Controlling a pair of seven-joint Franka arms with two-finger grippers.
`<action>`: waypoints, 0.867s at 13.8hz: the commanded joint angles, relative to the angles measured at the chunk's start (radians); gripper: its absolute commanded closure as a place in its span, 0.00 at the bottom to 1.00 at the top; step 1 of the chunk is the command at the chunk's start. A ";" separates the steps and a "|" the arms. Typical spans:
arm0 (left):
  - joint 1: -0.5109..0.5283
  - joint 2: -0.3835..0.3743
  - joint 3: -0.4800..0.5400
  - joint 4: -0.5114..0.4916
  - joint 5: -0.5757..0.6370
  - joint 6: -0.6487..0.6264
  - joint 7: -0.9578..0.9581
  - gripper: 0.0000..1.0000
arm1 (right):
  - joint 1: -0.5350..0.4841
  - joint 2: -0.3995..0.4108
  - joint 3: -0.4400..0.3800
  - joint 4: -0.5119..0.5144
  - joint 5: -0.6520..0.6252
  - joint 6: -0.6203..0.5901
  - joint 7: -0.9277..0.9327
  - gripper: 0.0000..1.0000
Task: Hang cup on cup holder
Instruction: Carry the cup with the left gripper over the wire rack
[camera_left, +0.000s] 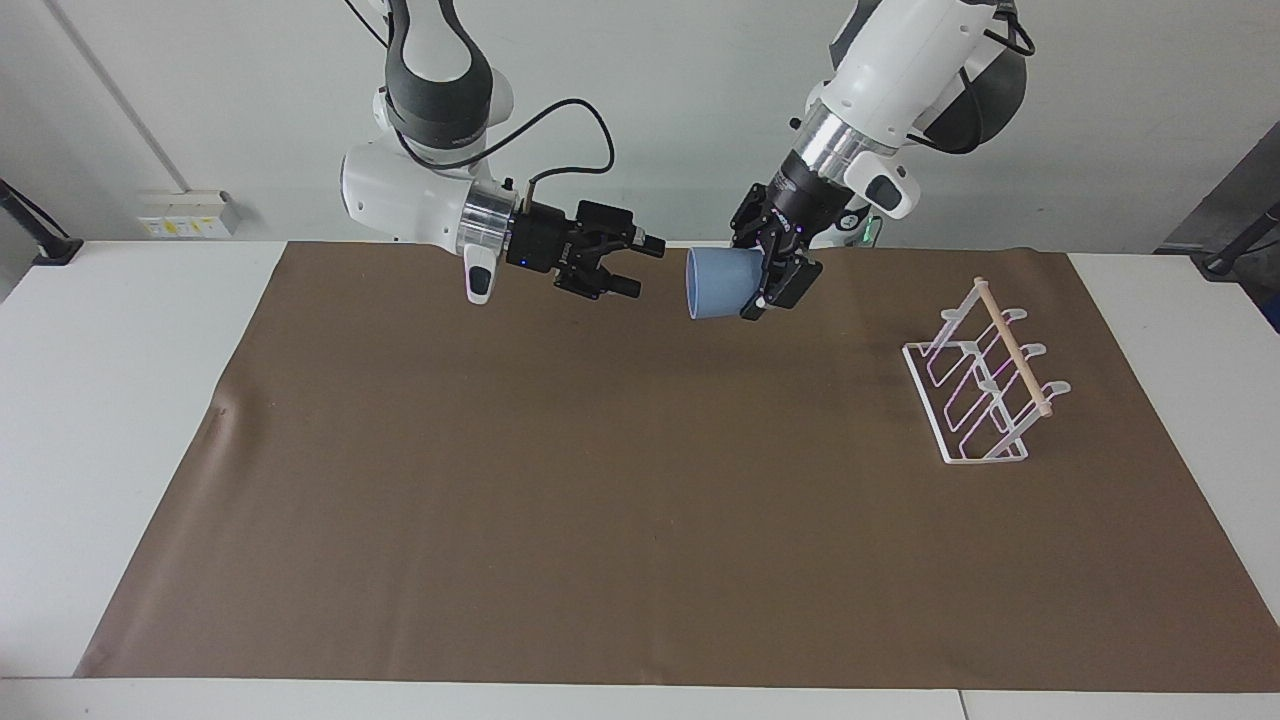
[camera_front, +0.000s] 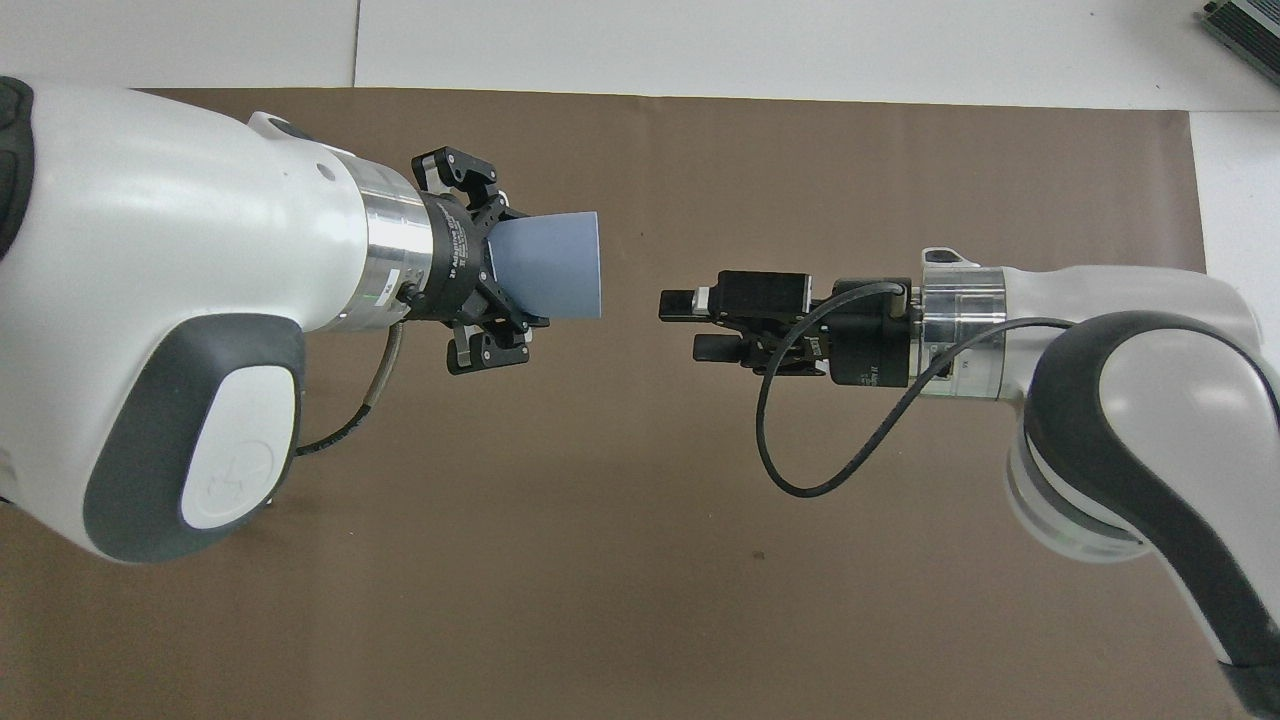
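Note:
The light blue cup (camera_left: 720, 285) (camera_front: 550, 266) hangs in the air over the brown mat's strip closest to the robots. My left gripper (camera_left: 772, 283) (camera_front: 508, 268) is shut on its narrow bottom end. The cup lies on its side, its mouth facing my right gripper (camera_left: 641, 267) (camera_front: 686, 325). That gripper is open and holds nothing, with a clear gap between it and the cup's rim. The white wire cup holder (camera_left: 985, 385) with its wooden dowel stands on the mat toward the left arm's end, showing only in the facing view, with nothing on its prongs.
A brown mat (camera_left: 640, 500) (camera_front: 620, 560) covers most of the white table (camera_left: 120, 400). A black cable (camera_front: 800, 460) loops under the right wrist. Nothing else lies on the mat.

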 joint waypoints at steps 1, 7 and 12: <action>-0.005 -0.123 0.007 -0.221 0.113 0.120 -0.004 1.00 | -0.019 -0.032 0.003 -0.008 -0.227 -0.019 0.044 0.00; 0.057 -0.153 0.005 -0.329 0.430 0.154 0.010 1.00 | -0.022 -0.081 0.000 -0.003 -0.819 -0.037 0.087 0.00; 0.081 -0.106 0.005 -0.338 0.722 0.095 0.020 1.00 | -0.075 -0.079 -0.003 0.073 -1.120 -0.080 0.087 0.00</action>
